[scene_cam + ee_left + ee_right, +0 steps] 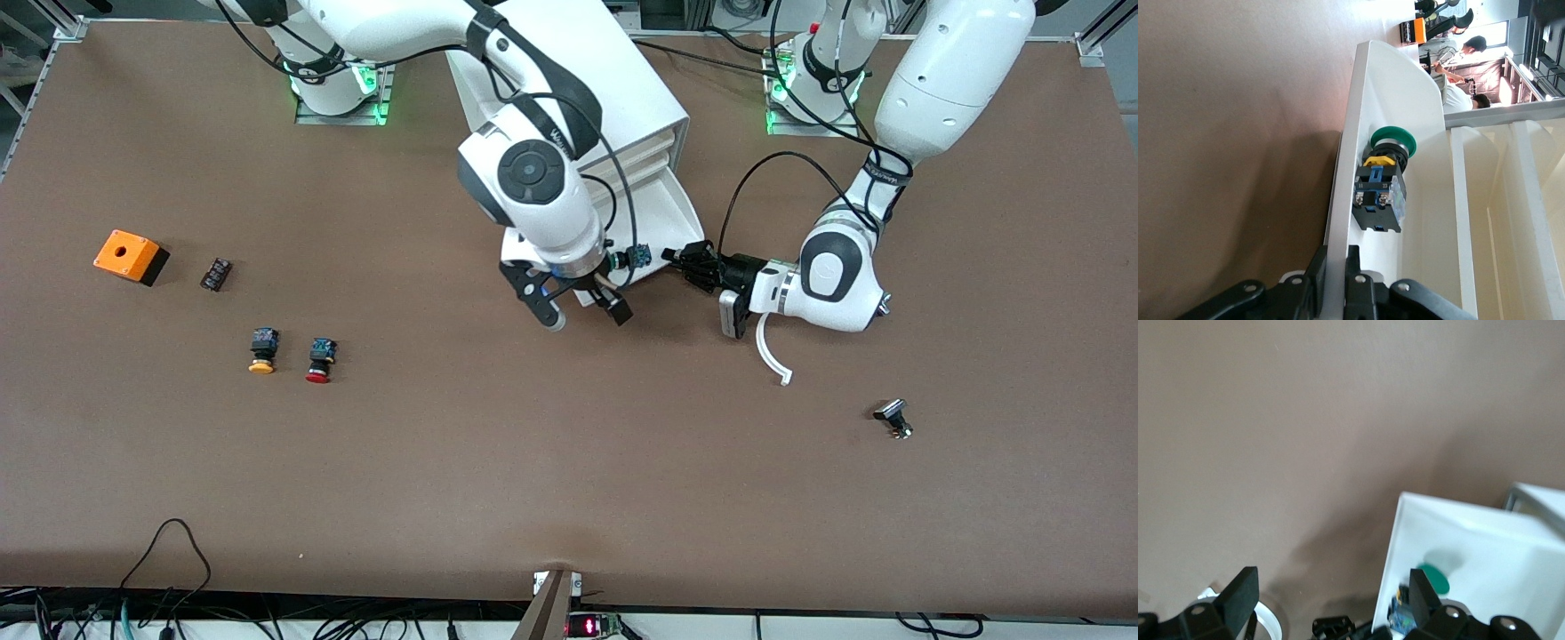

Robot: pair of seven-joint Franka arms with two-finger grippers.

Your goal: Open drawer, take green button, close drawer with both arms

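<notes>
The left tool [689,264] pinches the front wall of the pulled-out drawer [1431,220]; the right tool [580,311] hangs wide open and empty over that front edge. Inside, against the front wall, lies the button [1383,179], probably light and rigid. Its glossy cap looks slippery, so the squarish black-and-blue body seems the safer hold.

Cabinet [613,80] sits at the 12 o'clock edge of the bench [569,462], between the arm bases. Drawer [671,213] is pulled out toward the front camera; button [1381,177] lies in it by the front wall. Left pincer [689,262] is clamped on the drawer's front corner, one finger each side of the wall. Right pincer [578,307] hangs spread over the drawer's front edge. Holed box [130,256] at 9 o'clock, two more buttons [292,354] at 8, small metal part [893,418] at 4.
</notes>
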